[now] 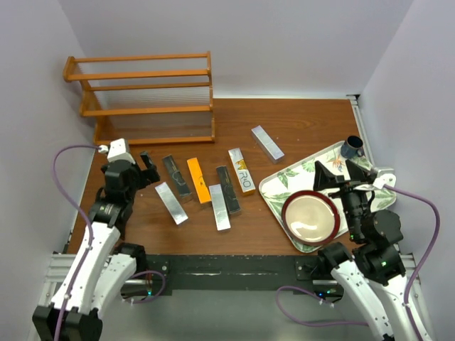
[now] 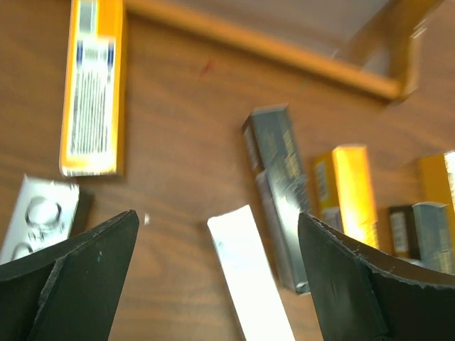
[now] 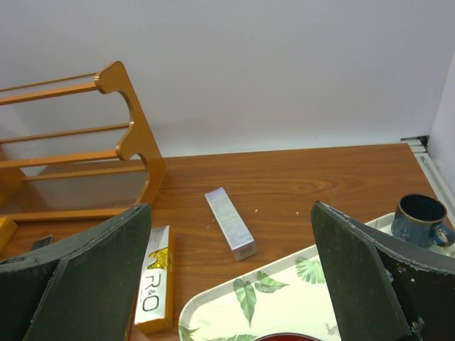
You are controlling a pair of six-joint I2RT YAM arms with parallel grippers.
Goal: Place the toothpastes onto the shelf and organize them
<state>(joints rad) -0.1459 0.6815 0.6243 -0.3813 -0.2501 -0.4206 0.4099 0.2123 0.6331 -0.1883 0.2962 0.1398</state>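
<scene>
Spread wide and empty, the left gripper [image 1: 149, 169] hovers just upper-left of the silver-grey carton [image 1: 171, 203], which lies flat on the worktop [image 1: 298, 121], long axis slanting upper-left to lower-right, well apart from the equally open right gripper [image 1: 320, 177].

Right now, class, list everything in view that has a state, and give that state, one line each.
shelf: upright, no carton on its rails
silver carton: flat on table, apart, near tray
cluster of cartons: flat on table, not shelved
left gripper: open, holding nothing
right gripper: open, holding nothing
bowl: upright on tray, looks empty
mug: upright on tray
</scene>
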